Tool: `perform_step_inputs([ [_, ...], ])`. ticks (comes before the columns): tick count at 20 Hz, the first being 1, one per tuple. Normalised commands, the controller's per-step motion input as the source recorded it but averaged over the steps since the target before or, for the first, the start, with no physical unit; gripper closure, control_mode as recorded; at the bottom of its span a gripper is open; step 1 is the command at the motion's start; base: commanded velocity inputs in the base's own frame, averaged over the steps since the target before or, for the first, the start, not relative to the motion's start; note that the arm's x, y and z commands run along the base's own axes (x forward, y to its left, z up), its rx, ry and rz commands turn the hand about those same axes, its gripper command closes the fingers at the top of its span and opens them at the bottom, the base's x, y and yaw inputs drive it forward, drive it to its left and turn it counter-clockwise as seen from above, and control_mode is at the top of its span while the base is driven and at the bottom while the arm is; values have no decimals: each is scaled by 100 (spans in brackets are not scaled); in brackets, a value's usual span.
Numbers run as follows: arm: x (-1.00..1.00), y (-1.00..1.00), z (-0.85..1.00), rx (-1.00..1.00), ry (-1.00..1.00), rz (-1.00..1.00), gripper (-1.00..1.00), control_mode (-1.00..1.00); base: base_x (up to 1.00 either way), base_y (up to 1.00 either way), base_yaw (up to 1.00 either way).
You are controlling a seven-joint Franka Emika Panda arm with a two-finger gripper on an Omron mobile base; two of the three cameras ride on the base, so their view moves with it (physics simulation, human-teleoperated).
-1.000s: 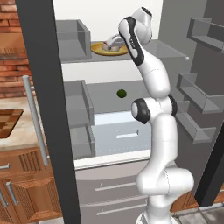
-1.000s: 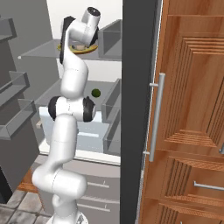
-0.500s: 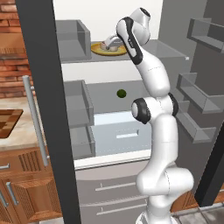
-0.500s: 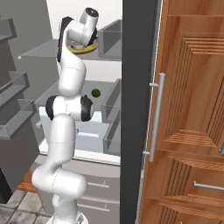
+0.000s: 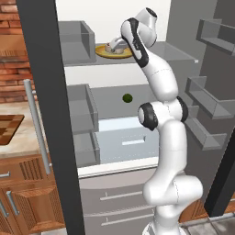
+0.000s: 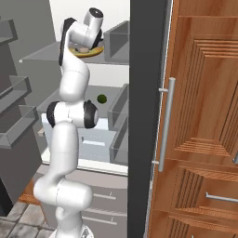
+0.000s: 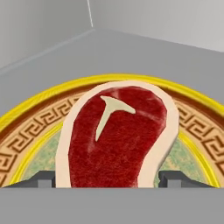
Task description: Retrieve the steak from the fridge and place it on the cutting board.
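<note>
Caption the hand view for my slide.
Open gripper straddling the red, fat-rimmed raw steak lying on a round yellow-rimmed patterned plate inside the grey fridge.

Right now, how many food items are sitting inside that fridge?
2 that I can see: the steak on the plate, top shelf, and a small green fruit one shelf down. The drawer may hide more.

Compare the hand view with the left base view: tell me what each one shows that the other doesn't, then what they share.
Hand view alone: the steak's red face with its white T-shaped mark and pale fat rim, the yellow plate's key-pattern border, and the gripper's fingertips either side of the steak.

Left base view alone: the cutting board on the counter, the dark green fruit, the white drawer, the arm.

Both: the plate on the fridge shelf.
</note>
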Motion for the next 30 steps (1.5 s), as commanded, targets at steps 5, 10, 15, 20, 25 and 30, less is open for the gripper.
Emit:
perform_step_inputs([
  [5,0,-3,0,1,-8,-10,100,-100,0,0,0],
  [10,0,0,1,0,-2,-20,100,-100,0,0,0],
  [15,0,0,0,0,-1,-25,100,-100,0,0,0],
  [20,-10,0,0,0,-9,-24,100,-100,0,0,0],
  [25,-31,0,1,0,-17,-20,100,-100,0,0,0],
  [30,-28,0,-10,0,-7,-16,100,-100,0,0,0],
])
